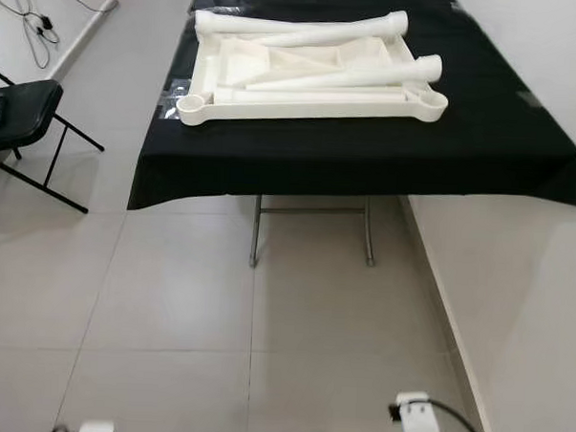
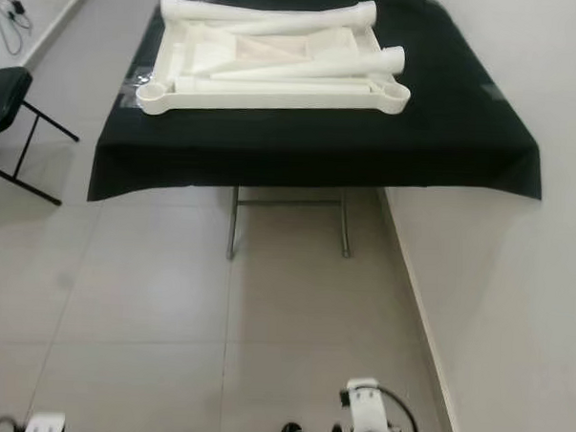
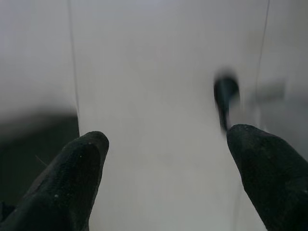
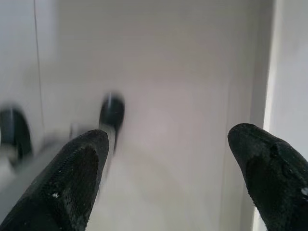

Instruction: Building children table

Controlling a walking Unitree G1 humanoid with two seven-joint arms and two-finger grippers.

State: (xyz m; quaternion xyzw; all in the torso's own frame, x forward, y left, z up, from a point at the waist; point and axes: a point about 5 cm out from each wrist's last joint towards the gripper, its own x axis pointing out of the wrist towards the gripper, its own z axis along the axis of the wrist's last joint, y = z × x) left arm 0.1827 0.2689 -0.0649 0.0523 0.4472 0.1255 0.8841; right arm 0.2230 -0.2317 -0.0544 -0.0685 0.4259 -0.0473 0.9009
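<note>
The tabletop point(image 1: 308, 78) is a cream-white plastic panel lying flat and upside down, its ribbed underside facing up, with a round leg socket at each visible near corner: one socket point(image 1: 191, 106) on the left, another point(image 1: 430, 105) on the right. It sits on a black-covered table point(image 1: 367, 148), toward that table's left and far part. Four long tapered legs, the same cream-white, lie loose across it: one leg point(image 1: 306, 25) along the far edge, a second point(image 1: 352, 73) slanting from the middle up to the right with its wide open end past the right rim, a third point(image 1: 305, 37) between them, angled across the panel, and a fourth along the near edge.
</note>
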